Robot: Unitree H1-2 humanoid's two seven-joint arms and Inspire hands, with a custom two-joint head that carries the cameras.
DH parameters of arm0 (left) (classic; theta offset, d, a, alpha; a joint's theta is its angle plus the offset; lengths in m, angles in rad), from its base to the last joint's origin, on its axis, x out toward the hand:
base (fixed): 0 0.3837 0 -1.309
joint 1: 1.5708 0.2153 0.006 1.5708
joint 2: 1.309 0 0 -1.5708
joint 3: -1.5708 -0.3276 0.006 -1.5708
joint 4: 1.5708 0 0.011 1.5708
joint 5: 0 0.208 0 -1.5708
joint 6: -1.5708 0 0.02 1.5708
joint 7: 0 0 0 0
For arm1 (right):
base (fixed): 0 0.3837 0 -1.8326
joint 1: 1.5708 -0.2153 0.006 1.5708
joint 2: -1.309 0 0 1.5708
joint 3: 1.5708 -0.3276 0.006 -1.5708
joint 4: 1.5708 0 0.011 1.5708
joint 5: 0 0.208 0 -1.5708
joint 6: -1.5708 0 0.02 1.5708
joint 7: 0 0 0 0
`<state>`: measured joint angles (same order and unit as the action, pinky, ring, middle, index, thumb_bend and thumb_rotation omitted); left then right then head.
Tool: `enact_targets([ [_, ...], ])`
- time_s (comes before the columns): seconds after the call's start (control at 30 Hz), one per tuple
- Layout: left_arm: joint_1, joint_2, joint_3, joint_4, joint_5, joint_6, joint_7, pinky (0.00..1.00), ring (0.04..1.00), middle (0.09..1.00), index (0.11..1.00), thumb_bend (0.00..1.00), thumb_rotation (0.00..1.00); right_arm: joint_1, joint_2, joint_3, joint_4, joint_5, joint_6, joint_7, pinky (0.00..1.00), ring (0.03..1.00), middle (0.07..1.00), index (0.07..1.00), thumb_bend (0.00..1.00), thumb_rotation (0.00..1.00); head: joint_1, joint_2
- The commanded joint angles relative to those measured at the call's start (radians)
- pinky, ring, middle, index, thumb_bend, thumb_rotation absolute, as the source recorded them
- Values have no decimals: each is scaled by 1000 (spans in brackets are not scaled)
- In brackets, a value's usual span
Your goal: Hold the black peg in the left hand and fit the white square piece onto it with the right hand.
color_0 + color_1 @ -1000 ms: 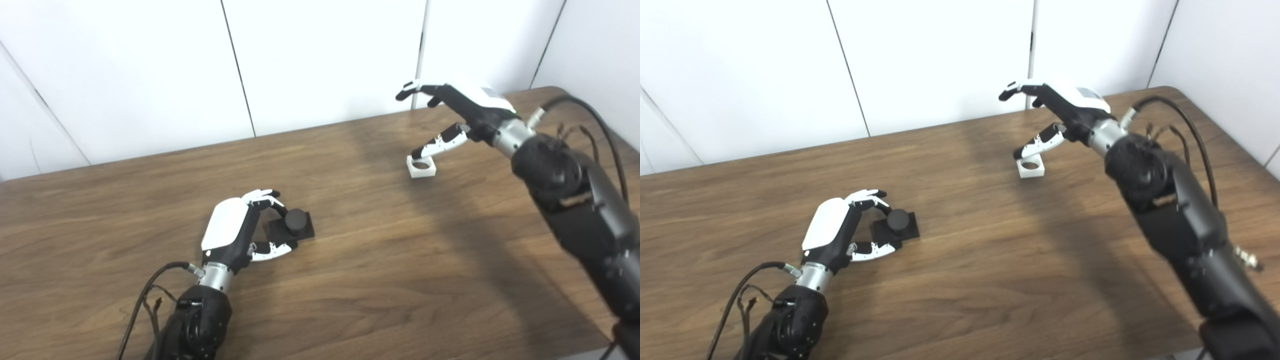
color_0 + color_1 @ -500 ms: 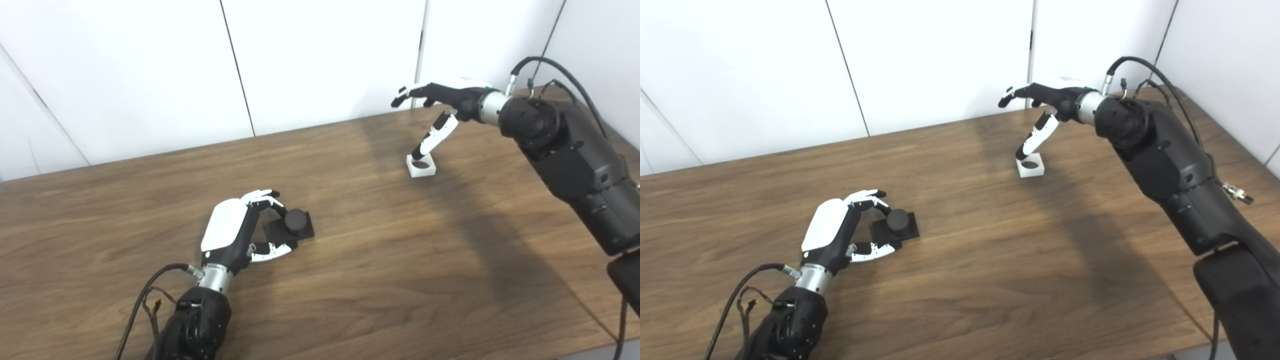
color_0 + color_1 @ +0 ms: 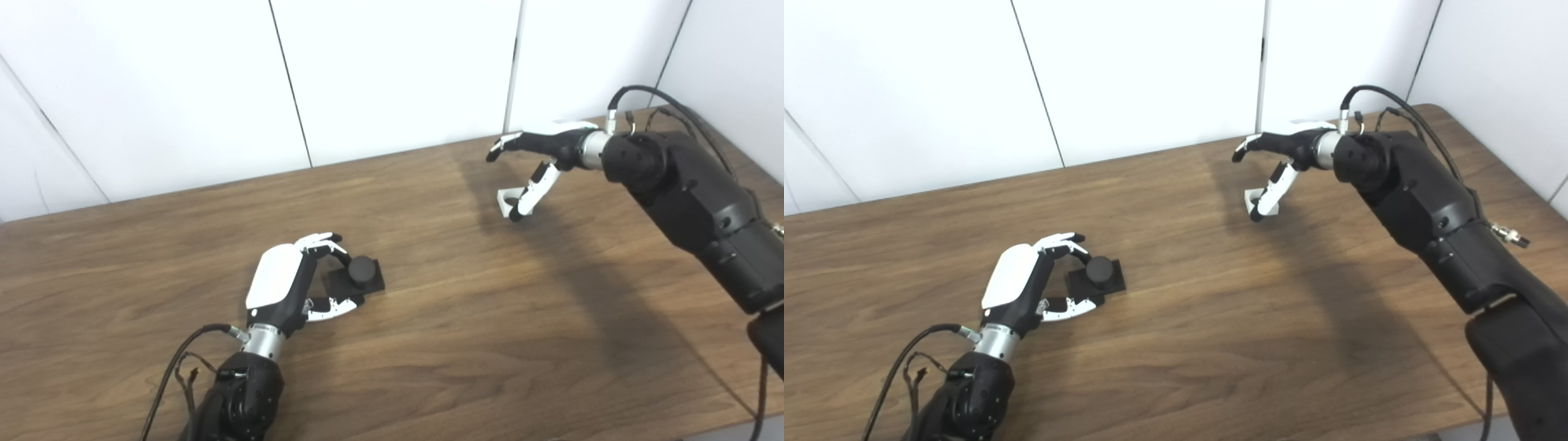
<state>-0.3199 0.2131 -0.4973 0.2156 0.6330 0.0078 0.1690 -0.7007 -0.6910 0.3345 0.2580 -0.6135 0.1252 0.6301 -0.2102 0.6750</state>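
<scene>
The black peg (image 3: 361, 271), a round stub on a square black base, rests on the wooden table (image 3: 441, 355) left of centre. My left hand (image 3: 283, 286) lies beside it with its fingers on the base's far edge and its thumb on the near edge, pinching it. The white square piece (image 3: 505, 199), with a round hole, sits on the table right of centre. My right hand (image 3: 1287, 144) hovers low over it, open. Its fingers reach past the far side, and its thumb (image 3: 1268, 195) hangs down across the piece's near face and hides part of it.
White wall panels (image 3: 392, 79) rise straight behind the table's far edge. The table's rounded right corner (image 3: 1433, 113) lies just behind my right forearm. Cables (image 3: 177, 367) trail from both wrists.
My right hand has sunk toward the table, and its thumb now crosses the white piece's near side instead of hanging above it. The left hand and black peg have not moved.
</scene>
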Motion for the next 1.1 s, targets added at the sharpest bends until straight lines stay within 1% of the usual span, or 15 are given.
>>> enact_targets([
  [0.0, 60, 15, -46, 56, 39, 24, -97, 787, 853, 818, 493, 514, 79, -41, -31, -4, -19, -23, 15, 1, 959, 998, 977, 871, 990, 350, 1, 2],
  [0.07, 59, 15, -46, 61, 42, 17, -90, 781, 849, 815, 493, 514, 78, -36, -29, -2, -16, -33, 22, 2, 972, 1000, 982, 871, 993, 348, 1, 1],
  [0.23, 61, 19, -46, 51, 44, 29, -99, 780, 851, 821, 493, 514, 79, -23, -31, 1, -3, -49, 18, -2, 980, 1000, 982, 871, 985, 340, 3, 1],
  [0.37, 62, 22, -45, 50, 45, 20, -90, 771, 844, 814, 493, 515, 78, -13, -35, 1, -2, -63, 19, -1, 985, 1000, 982, 869, 980, 339, 5, 3],
  [0.47, 63, 24, -41, 44, 37, 22, -98, 777, 851, 815, 493, 514, 80, -5, -37, 2, 4, -77, 20, -5, 997, 1000, 978, 869, 972, 336, 6, 4],
  [0.67, 66, 30, -34, 32, 29, 23, -104, 783, 853, 817, 493, 513, 79, 10, -39, -11, 30, -84, 21, -23, 1000, 1000, 971, 857, 952, 324, 8, 7],
  [0.8, 70, 31, -30, 31, 27, 22, -102, 789, 854, 816, 493, 514, 79, 17, -39, -16, 59, -81, 4, -54, 1000, 1000, 961, 841, 916, 320, 13, 10],
  [0.9, 73, 30, -29, 22, 31, 33, -106, 798, 856, 815, 493, 514, 80, 24, -35, -12, 74, -92, -9, -92, 999, 984, 945, 821, 858, 312, 17, 12],
  [1.0, 74, 33, -33, 18, 41, 40, -106, 806, 858, 816, 493, 513, 80, 31, -25, -11, 116, -99, -34, -164, 971, 952, 916, 776, 792, 275, 25, 15],
  [1.07, 76, 33, -34, 16, 45, 43, -103, 807, 856, 816, 493, 513, 81, 34, -16, -15, 143, -96, -51, -213, 957, 939, 900, 743, 766, 257, 28, 17],
])
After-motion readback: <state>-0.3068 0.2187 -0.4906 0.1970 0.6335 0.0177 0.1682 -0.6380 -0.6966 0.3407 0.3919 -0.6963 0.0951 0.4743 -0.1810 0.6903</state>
